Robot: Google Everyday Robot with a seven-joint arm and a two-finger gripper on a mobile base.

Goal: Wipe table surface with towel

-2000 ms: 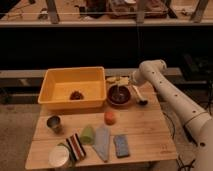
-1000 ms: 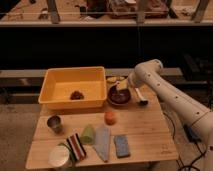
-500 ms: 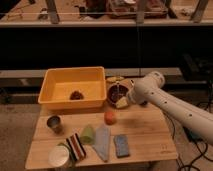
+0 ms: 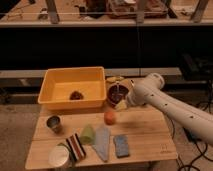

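Change: the arm [image 4: 172, 104] has swung towards the front and to the left since the earlier views. It used to arch above the bowl, and its forearm now crosses the right rear of the table [image 4: 150, 131].
Gripper: the gripper [image 4: 120, 101] sits at the front right edge of the bowl [image 4: 114, 93], just behind the orange [image 4: 110, 116].
Fingers: spread wide, with nothing held between them.
Contact: cannot tell whether the gripper touches the bowl (the two overlap in this view).
Towel: the towel [image 4: 102, 142] lies flat at the front centre of the table, where it lay before. It is untouched and well apart from the gripper.
Towel neighbours: the green cup [image 4: 88, 134] is just beside it on the left and the blue pad [image 4: 121, 145] just beside it on the right.
Front left: striped cloth [image 4: 76, 147], white lid [image 4: 59, 156], metal cup [image 4: 54, 123].
Rear left: yellow bin [image 4: 50, 82] with a small dark object [image 4: 76, 95] inside.
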